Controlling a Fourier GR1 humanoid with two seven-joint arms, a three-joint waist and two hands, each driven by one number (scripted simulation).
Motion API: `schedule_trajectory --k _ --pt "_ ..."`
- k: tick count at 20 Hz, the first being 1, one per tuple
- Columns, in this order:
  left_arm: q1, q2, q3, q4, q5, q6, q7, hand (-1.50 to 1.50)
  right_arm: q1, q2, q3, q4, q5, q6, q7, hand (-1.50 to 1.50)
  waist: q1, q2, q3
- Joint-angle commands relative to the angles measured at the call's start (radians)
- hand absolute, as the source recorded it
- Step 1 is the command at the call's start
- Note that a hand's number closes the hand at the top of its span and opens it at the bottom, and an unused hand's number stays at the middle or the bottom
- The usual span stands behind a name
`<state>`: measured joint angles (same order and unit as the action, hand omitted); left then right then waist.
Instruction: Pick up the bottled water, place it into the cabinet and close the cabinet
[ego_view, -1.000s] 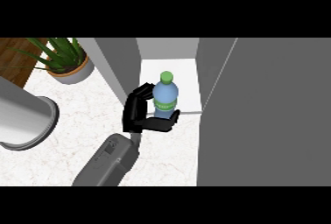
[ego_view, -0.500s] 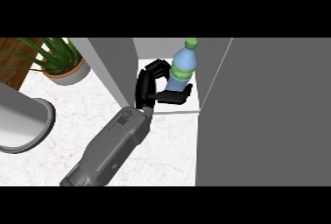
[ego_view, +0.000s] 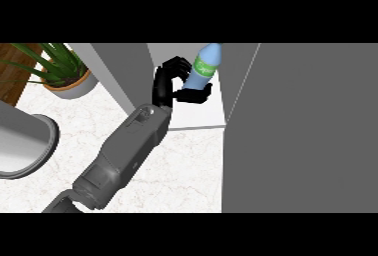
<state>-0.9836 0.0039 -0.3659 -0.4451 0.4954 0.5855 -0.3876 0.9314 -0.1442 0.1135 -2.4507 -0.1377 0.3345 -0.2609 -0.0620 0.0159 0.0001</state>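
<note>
Bottled water held by left hand inside cabinet.

One arm in shot: a chunky matte grey forearm built from boxy panels with visible seams and a stepped block near the wrist. It's capped with a glossy black hand, slim segmented fingers and a stubby thumb.

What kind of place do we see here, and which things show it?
Probably a kitchen counter: a white marbled countertop, an open grey cabinet beside it, and a potted plant. A hand holds a water bottle inside the cabinet.
</note>
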Motion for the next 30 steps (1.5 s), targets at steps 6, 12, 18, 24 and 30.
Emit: schedule_trajectory --k 6,12,18,24,30 --pt "-0.073 0.040 0.127 0.205 0.036 0.005 -0.071 1.50 -0.012 0.009 0.003 -0.031 -0.073 0.020 0.022 -1.50 -0.012 0.012 -0.002" --pt "-0.147 0.061 0.117 0.301 -0.009 0.076 -0.096 -1.50 -0.005 0.010 0.017 -0.031 -0.070 0.038 0.018 -1.50 -0.039 0.020 -0.001" --pt "-0.164 0.053 0.093 0.351 -0.052 0.126 -0.156 -1.50 -0.011 -0.006 -0.024 -0.012 -0.086 0.069 -0.014 -1.50 -0.047 0.021 -0.001" --pt "-0.195 0.055 0.132 0.344 -0.025 0.077 -0.166 -1.50 -0.016 -0.004 -0.001 0.003 -0.084 0.080 0.001 -1.50 -0.041 0.022 -0.002" --pt "-0.240 0.054 0.171 0.269 0.005 -0.079 -0.231 -1.50 -0.008 0.006 0.003 -0.005 -0.080 0.083 0.000 -1.50 -0.023 0.013 -0.002"
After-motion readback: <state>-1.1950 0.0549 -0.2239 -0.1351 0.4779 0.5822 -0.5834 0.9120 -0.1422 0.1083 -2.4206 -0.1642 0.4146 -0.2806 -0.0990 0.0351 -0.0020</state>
